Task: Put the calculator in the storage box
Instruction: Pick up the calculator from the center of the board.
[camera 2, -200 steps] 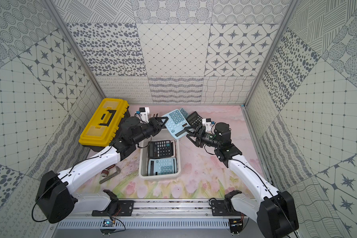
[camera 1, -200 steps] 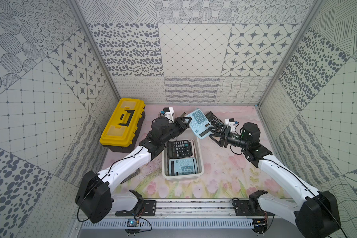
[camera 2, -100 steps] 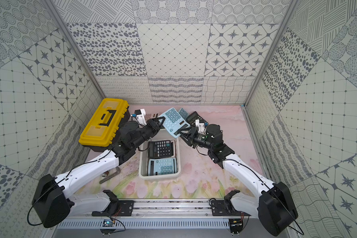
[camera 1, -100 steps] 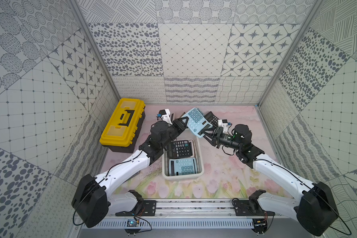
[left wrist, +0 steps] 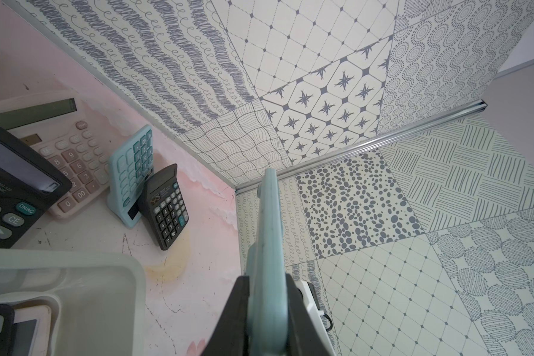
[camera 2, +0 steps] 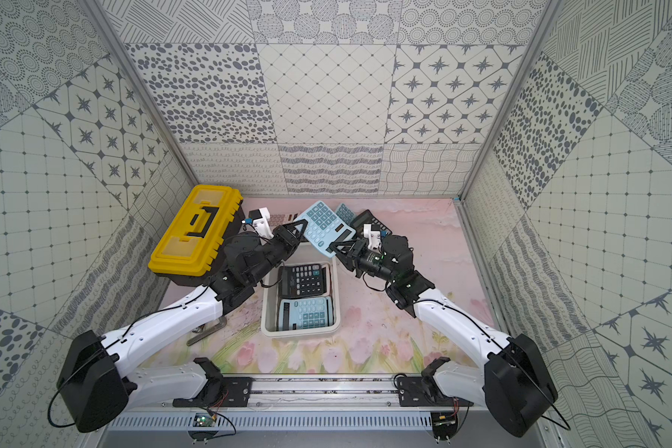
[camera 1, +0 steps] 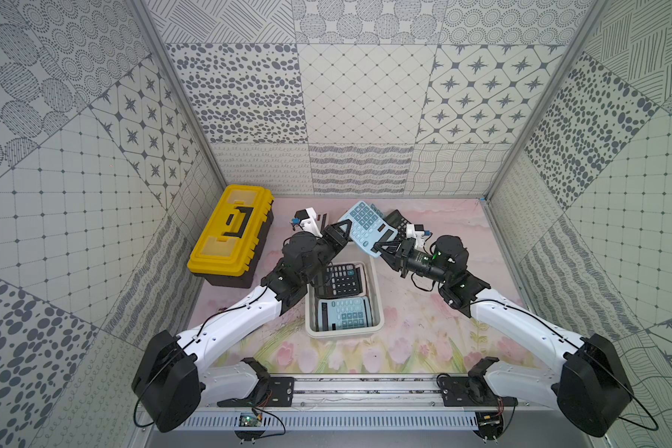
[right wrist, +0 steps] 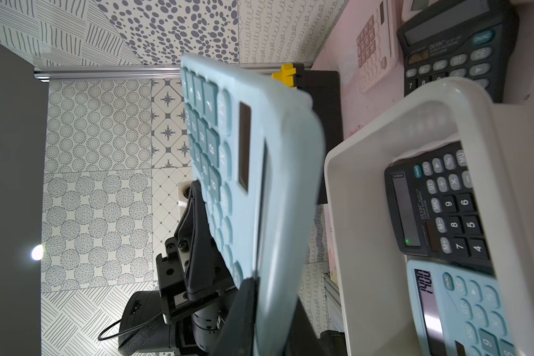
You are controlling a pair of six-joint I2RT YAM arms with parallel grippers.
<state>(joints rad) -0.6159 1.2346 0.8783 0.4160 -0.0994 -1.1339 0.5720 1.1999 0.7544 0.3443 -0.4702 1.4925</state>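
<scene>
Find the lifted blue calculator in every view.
In a top view: lifted blue calculator, picture centre, tilted.
In a top view: same place.
Left wrist: edge-on, lower centre.
Right wrist: keys showing, centre.
Shared landmark: white box, in all four.
</scene>
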